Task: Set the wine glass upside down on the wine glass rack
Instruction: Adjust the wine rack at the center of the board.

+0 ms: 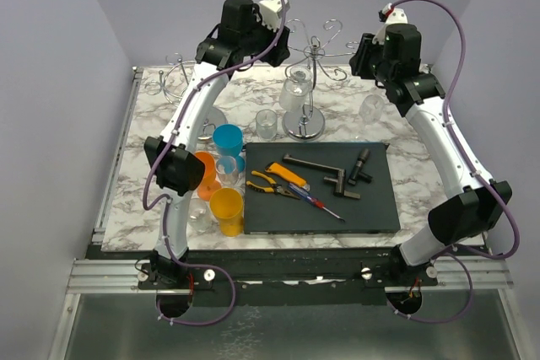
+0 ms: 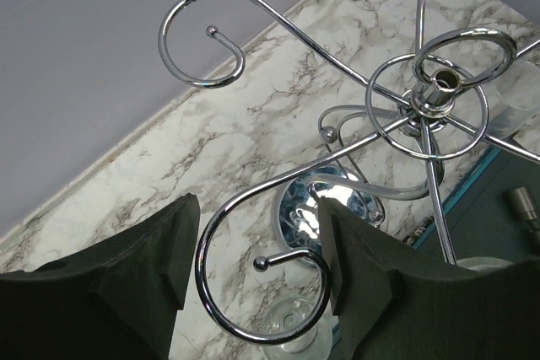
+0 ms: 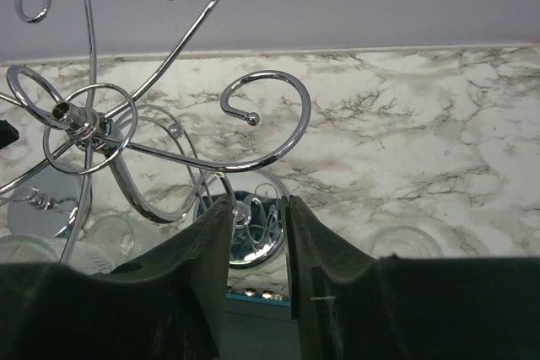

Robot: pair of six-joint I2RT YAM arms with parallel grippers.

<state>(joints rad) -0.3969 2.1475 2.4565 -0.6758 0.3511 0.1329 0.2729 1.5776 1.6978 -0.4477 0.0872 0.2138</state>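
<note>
Okay, my left gripper (image 2: 257,246) is wide open and empty, straddling a hook (image 2: 200,263) of the rack (image 1: 305,126), likely because the wine glass (image 1: 295,94) sits just under it, at the stem's 9 o'clock. My right gripper (image 3: 257,208) has its fingers nearly together. I can't tell if it grips anything; maybe it's steadying the rack.

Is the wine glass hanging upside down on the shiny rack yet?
Not surely. Done: a wine glass is right beside the rack, but I cannot tell whether it hangs from a hook. In hand: the left gripper is open and empty; the right gripper has its jaws close together, nothing clearly between them. Left: getting a glass visibly hung upside down.
</note>
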